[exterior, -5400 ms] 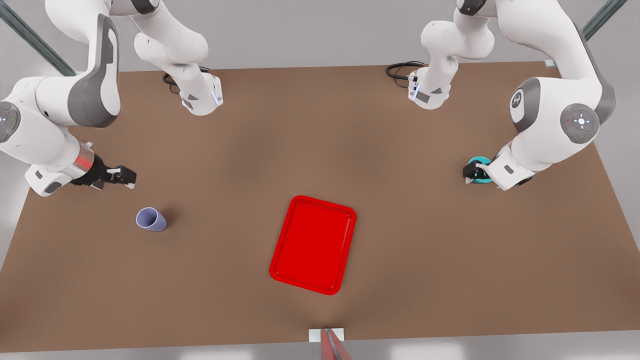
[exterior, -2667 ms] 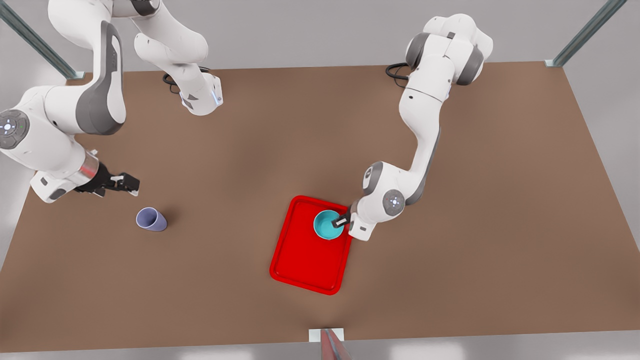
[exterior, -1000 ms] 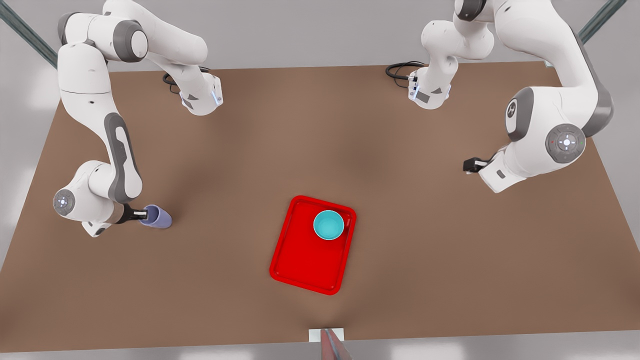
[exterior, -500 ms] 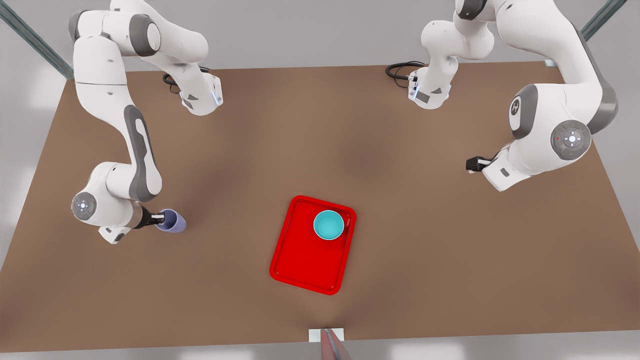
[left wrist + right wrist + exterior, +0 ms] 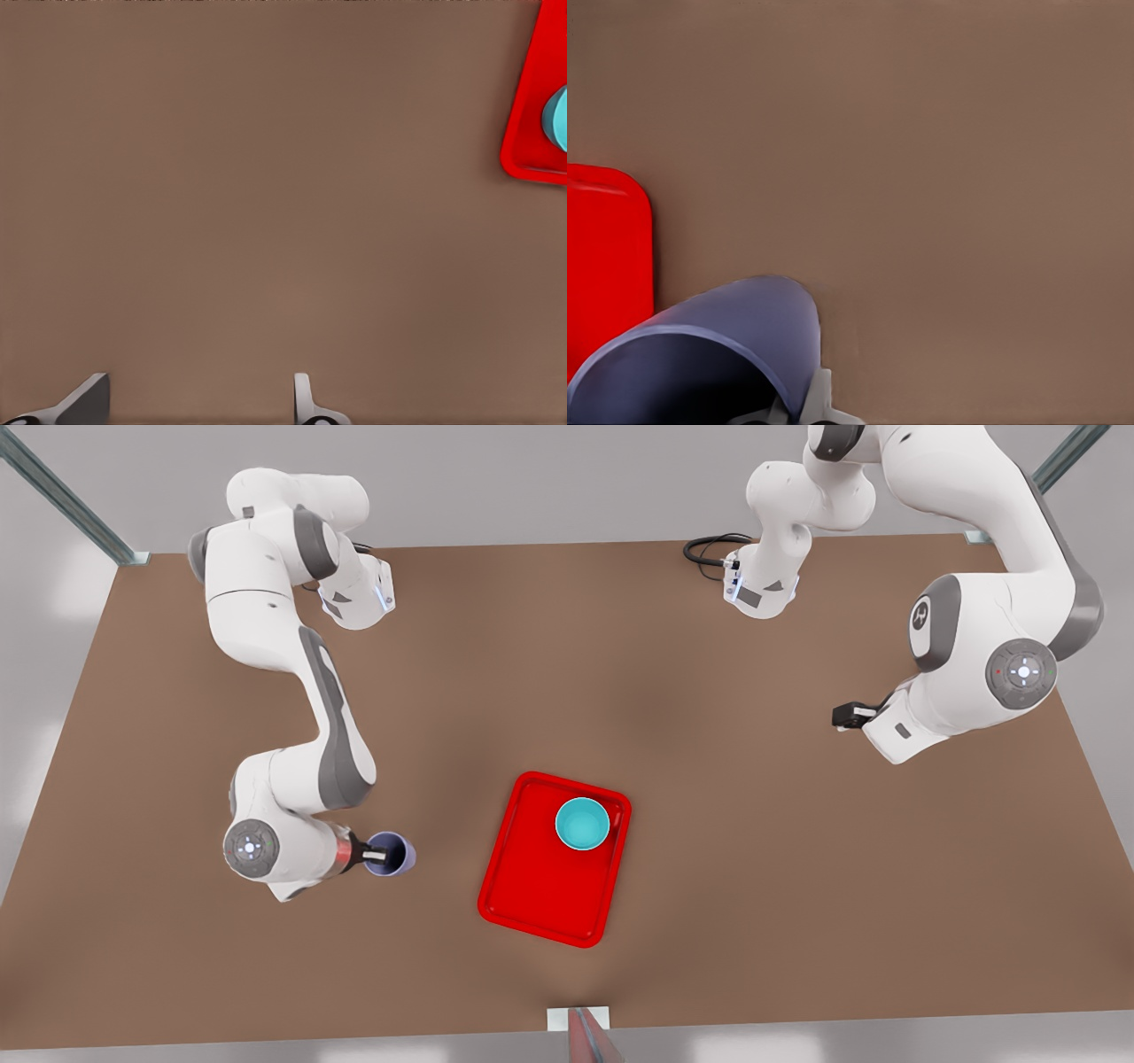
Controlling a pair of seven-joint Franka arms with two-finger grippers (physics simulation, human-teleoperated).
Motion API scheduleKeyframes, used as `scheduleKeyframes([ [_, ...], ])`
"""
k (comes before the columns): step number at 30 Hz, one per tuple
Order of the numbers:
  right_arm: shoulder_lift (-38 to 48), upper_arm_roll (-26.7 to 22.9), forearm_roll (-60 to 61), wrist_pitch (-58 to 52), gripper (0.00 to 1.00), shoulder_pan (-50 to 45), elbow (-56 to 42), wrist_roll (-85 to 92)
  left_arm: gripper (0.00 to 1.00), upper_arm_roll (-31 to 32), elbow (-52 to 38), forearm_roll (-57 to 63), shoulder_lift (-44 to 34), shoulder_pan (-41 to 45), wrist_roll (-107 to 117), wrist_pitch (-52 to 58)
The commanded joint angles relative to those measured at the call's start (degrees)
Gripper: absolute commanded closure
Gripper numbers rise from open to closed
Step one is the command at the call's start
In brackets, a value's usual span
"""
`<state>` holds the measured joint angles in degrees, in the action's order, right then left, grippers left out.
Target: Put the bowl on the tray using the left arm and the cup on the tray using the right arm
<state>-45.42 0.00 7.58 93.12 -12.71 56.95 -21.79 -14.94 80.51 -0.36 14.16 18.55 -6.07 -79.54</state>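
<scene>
**Bowl delivered, cup in the grip and short of the tray**

The right gripper (image 5: 383, 856) is clenched on the cup (image 5: 392, 854), one finger inside the wall and one outside, pinching the rim on the side nearest the wrist. The right wrist view shows the cup's mouth (image 5: 691, 367) close under the camera, with a pale fingertip (image 5: 819, 398) pressed against its outer wall. In the front view the cup sits to the left of the tray (image 5: 532, 903), near it but with bare table between; whether it is lifted clear of the table or skimming it I cannot tell.

The left gripper (image 5: 849, 715) waits well off to the front view's right, released and holding nothing: its two fingers (image 5: 84, 403) stand apart over bare table in the left wrist view.

By my reading, half the task is finished. The bowl (image 5: 582, 824) rests upright inside the tray, in the corner farthest from the camera on the front view's right, close to the rim. What is left is carrying the cup over the rim and setting it down on the free red floor, of which there is plenty.

The cup is a plain lavender-blue tumbler, thin-walled, tapered, handleless and matte. The bowl is smooth turquoise, round, wider and shallower. The tray is glossy bright red, rectangular with rounded corners and a low raised lip. The table (image 5: 567, 655) is a flat, uniform brown.
</scene>
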Motion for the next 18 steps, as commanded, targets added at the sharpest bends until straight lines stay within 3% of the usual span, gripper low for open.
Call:
scheduleKeyframes([
  [1, -0.3, 0.0, -0.2, -0.4, 0.79, 0.0, -0.6, -0.2, 0.00, 0.0, 0.0, 0.0, 0.0, 0.0, 0.0, 0.0],
  [7, -10.7, 4.5, -0.2, 1.8, 0.79, -5.5, -15.5, -3.5, 0.00, -0.1, 0.0, 0.0, 0.0, 0.0, 0.0, 0.0],
  [11, -14.2, 9.1, -0.3, 11.2, 0.79, -5.8, -16.8, -4.7, 0.00, -0.1, 0.0, 0.0, 0.1, 0.0, 0.1, 0.0],
  [18, -21.9, 9.6, -1.3, 14.2, 0.79, -10.8, -22.1, -4.5, 0.00, 0.0, 0.0, -0.1, 0.5, 0.0, 0.2, 0.0],
])
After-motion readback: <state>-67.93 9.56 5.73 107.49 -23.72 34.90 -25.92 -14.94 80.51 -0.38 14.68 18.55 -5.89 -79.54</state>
